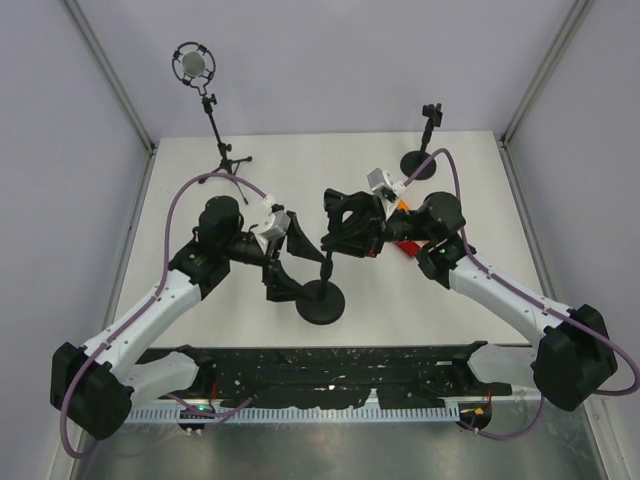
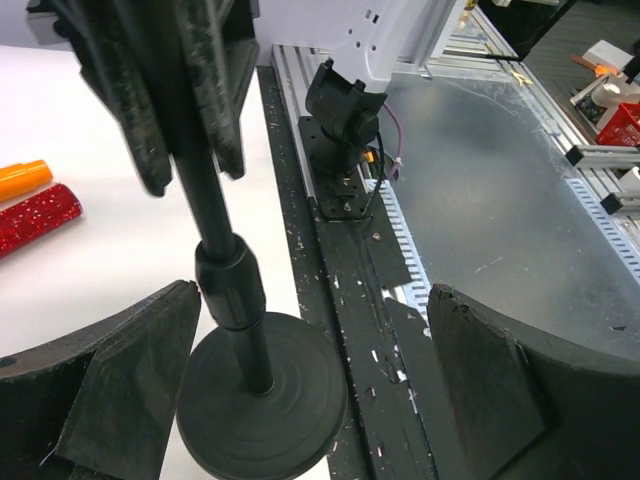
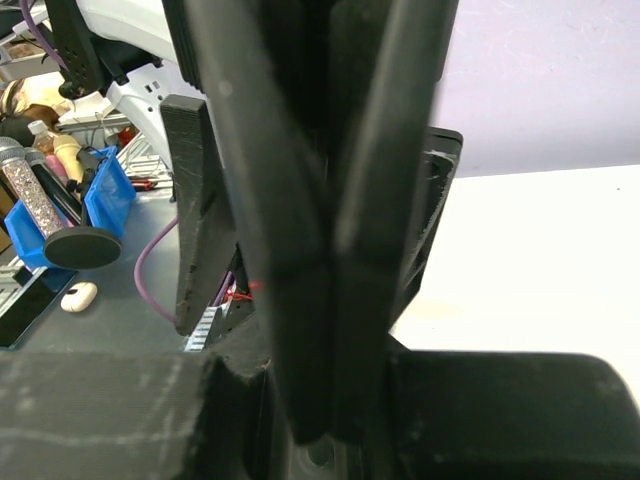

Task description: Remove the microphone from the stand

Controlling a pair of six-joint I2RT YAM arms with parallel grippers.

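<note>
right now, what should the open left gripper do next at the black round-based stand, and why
Probably close the left gripper on the black round-based stand's pole, to brace it. Its jaws stand open either side of the pole well above the base, and the right gripper is shut at the stand's top.

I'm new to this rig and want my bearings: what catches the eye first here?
Both arms meet mid-table at a black stand with a round base. The left gripper is wide open by its pole, and the right gripper is shut up at its top. A red glittery cylinder lies on the table nearby, and a tripod with a ring mount stands at the far left.
</note>
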